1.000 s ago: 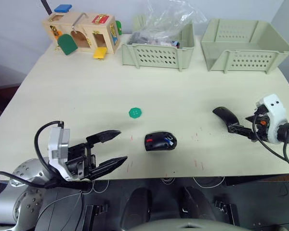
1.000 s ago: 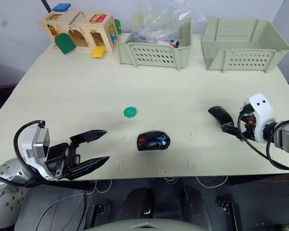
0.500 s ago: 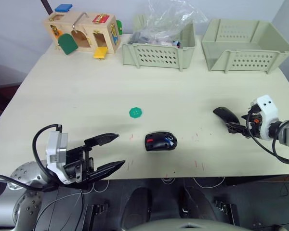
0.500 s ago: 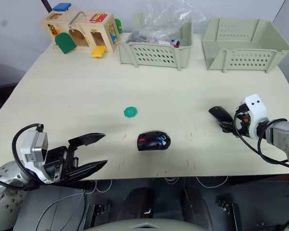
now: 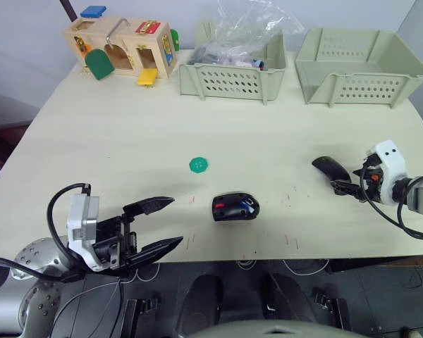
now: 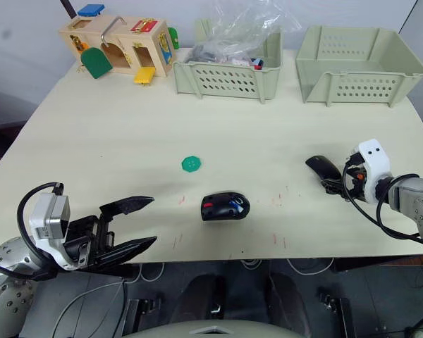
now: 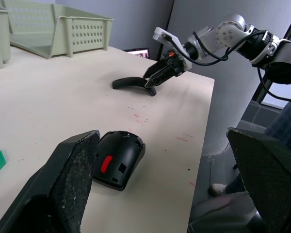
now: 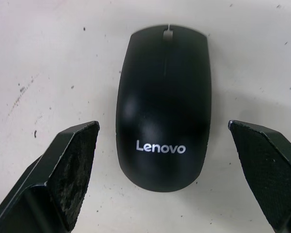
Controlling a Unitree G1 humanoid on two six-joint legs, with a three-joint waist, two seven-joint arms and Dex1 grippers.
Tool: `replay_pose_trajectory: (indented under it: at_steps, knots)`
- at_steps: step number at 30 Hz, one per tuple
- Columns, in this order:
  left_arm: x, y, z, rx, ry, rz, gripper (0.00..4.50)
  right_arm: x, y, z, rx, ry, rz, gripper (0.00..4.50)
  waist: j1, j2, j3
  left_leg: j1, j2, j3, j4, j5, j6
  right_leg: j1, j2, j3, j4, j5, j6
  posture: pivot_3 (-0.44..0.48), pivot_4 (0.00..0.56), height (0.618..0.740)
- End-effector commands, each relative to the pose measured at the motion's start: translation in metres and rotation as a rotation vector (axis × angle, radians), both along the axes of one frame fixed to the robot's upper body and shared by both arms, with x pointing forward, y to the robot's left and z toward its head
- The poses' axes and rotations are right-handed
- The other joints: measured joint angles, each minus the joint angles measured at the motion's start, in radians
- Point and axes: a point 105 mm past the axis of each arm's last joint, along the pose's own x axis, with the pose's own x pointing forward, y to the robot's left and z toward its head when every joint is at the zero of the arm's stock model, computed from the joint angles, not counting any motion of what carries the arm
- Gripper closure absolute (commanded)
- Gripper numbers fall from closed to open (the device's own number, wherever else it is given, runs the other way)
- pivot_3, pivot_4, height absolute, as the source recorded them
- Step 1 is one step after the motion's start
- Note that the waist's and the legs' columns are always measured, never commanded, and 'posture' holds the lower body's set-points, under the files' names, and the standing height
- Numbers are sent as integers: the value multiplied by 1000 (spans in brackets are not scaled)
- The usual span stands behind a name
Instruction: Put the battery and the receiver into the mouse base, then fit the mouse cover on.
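Right gripper (image 8: 167, 182) hangs spread over the cover (image 8: 164, 106), fingers either side, not touching. Left gripper (image 5: 162, 224) gapes near the table (image 5: 127, 141) edge. Base (image 5: 235, 208) lies mid-table holding the battery (image 5: 247, 208).

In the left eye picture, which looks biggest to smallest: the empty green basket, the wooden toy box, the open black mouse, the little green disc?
1. Empty green basket
2. Wooden toy box, somewhat smaller
3. Mouse base
4. Green disc

The basket and box sit farthest from the camera, so they are probably larger than they appear.
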Motion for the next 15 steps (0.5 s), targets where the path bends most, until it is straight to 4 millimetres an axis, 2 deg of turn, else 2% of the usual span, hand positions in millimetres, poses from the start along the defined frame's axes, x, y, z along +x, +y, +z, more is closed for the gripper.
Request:
replay_pose_trajectory:
  at_steps: [1,15]
  knots:
    - [-2,-2,4,1,-30,-19,56,5,1,10,-3,-45,13,0,-1,0,0,0,0,0,0,0,0,0,0,0,0,0,0,0,150,740]
    - [-3,1,2,9,-30,-9,56,8,-1,6,-5,-42,27,0,-1,0,0,0,0,0,0,0,0,0,0,0,-1,0,0,0,150,740]
